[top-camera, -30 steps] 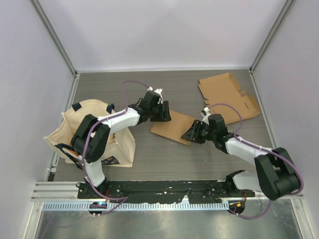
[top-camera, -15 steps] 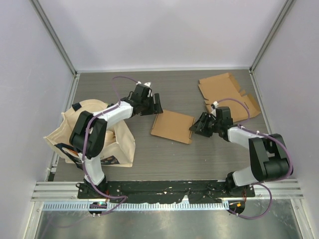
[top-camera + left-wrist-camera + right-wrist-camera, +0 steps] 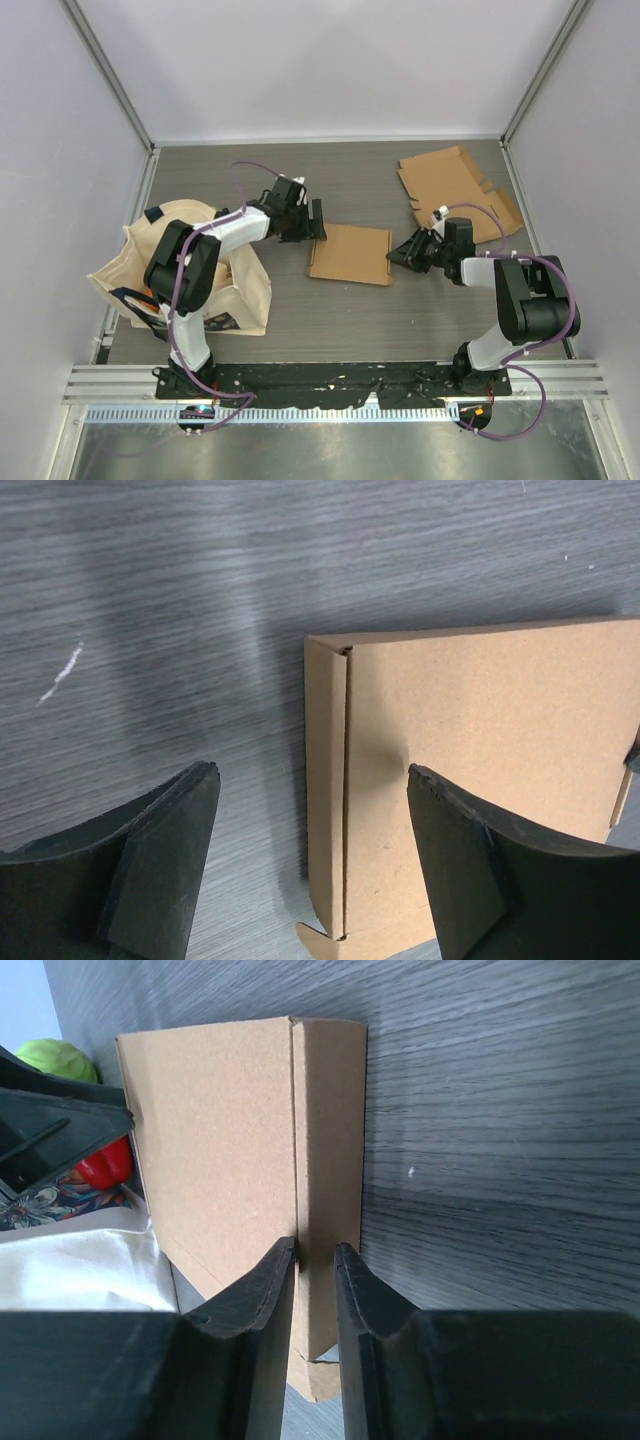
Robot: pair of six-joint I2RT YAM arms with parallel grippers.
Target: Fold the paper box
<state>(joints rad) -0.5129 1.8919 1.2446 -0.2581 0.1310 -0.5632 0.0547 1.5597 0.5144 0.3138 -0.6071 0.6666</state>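
The paper box lies flat on the dark table as a folded brown rectangle. It fills the right of the left wrist view and the left of the right wrist view. My left gripper is open just off the box's far left corner. In its own view its jaws stand wide apart over the box's left side flap. My right gripper is at the box's right edge. Its jaws are nearly together on the narrow side flap.
A second flat die-cut cardboard sheet lies at the back right. A cream tote bag stands at the left, with red and green items showing in it. Grey walls close in the table on three sides.
The box has turned from tilted to nearly square with the table. My right gripper moved right and back with the box's edge. My left gripper drew back left, then returned to the box's corner.
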